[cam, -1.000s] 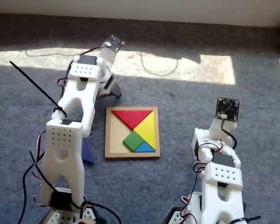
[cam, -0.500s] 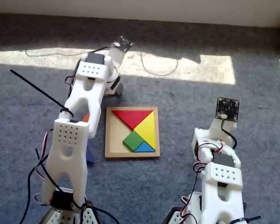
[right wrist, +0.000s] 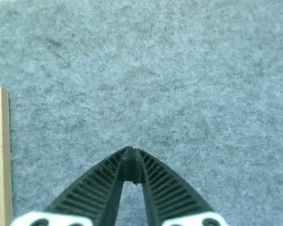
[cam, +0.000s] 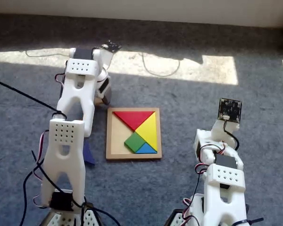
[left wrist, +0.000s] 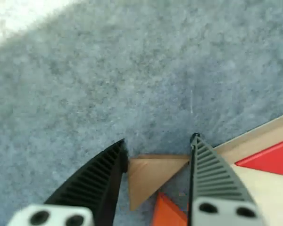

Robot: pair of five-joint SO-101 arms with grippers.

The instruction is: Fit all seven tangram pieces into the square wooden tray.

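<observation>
Straddling a tan triangle point(left wrist: 148, 176) by the tray's point(cam: 114, 139) far-left corner, left claw point(left wrist: 158, 140) grips it; right claw point(right wrist: 132, 153) is pinched closed.

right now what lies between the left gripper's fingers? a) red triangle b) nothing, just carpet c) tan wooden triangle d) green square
c: the left wrist view shows a tan wooden triangle held between the fingers of the left gripper.
</observation>
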